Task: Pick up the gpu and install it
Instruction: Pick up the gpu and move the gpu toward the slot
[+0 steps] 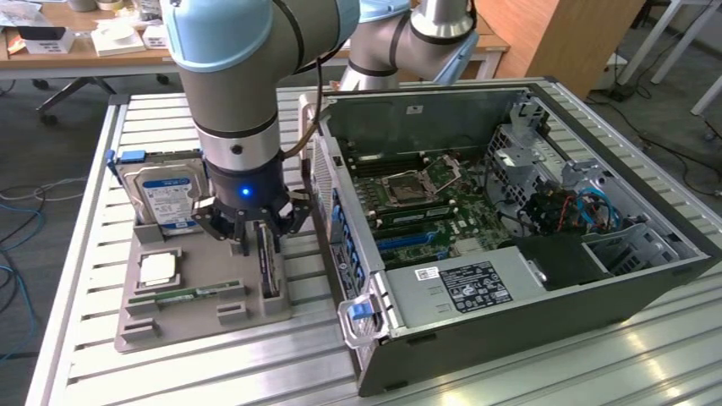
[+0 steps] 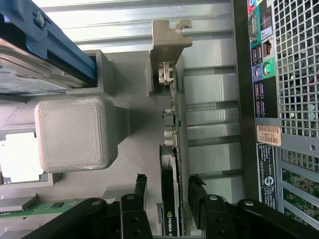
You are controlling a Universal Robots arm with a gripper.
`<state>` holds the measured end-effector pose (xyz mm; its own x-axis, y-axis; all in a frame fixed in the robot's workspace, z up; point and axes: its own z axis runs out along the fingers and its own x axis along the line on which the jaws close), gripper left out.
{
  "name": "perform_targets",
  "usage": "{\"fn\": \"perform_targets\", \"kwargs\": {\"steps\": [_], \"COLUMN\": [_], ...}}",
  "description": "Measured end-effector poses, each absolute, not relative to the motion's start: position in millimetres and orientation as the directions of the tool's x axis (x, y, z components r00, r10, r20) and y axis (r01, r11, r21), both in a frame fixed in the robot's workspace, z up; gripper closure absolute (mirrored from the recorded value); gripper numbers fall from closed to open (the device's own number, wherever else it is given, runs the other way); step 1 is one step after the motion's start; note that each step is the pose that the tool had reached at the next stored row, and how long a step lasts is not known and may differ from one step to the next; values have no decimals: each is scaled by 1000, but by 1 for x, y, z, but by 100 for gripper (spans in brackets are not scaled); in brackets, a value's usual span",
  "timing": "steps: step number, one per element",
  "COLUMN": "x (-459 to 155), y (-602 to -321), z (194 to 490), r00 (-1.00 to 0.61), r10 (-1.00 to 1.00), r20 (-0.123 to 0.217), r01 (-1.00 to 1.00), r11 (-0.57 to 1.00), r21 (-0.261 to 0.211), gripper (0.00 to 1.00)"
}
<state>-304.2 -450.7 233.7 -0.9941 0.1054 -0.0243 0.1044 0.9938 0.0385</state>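
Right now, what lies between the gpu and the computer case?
Only bare slatted table, as the wrist view shows; the gpu stands on edge in the grey holder, the computer case alongside.

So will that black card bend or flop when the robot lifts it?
Probably stiff: the card stands upright on its thin edge in the gray holder. Likely fragile, with small parts along its edge. It might tip if nudged sideways.

The scene is brightly, evenly lit; glare is seen on the tabletop [image 1: 654,355] at five o'clock, exterior view.
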Motion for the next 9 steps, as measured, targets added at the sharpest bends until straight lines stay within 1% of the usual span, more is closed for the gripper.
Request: {"fn": "perform_targets", "kwargs": {"steps": [9], "x": [-303], "y": [-451], "z": [231], "r00": [-994], "r10": [105], "r20": [-24], "r01": [104], "r11": [994], "r21": [39], "gripper": [54]}}
